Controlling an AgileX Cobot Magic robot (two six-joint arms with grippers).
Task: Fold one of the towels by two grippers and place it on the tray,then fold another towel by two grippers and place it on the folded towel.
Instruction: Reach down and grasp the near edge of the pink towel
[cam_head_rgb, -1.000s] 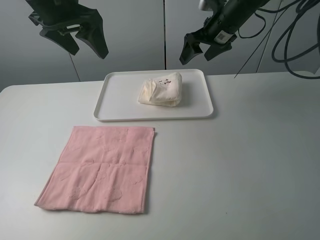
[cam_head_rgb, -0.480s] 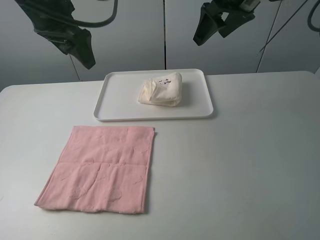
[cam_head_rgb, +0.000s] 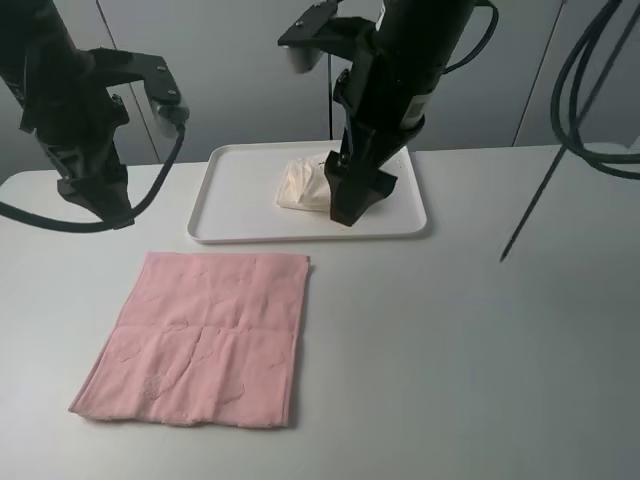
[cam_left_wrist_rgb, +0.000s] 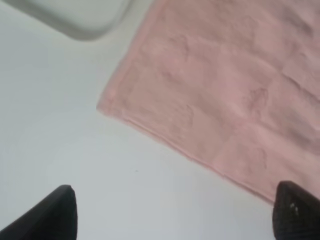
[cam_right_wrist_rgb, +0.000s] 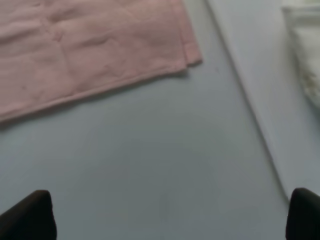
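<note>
Both stand wide and carry nothing: the left end effector (cam_left_wrist_rgb: 175, 214) hangs over bare bench (cam_head_rgb: 480, 350) with a corner of the pink towel (cam_head_rgb: 200, 340) just ahead of its fingertips. The right end effector (cam_right_wrist_rgb: 167, 216) hangs over the strip between that towel and the tray (cam_head_rgb: 240, 190), where the cream towel (cam_head_rgb: 298, 185) lies folded. The pink towel's fold looks to be the step in hand. Each should drop onto its own corner of the towel edge farthest from the tray and straddle the hem. They should pinch every layer, since the right-hand corner looks doubled, then lift level together.
</note>
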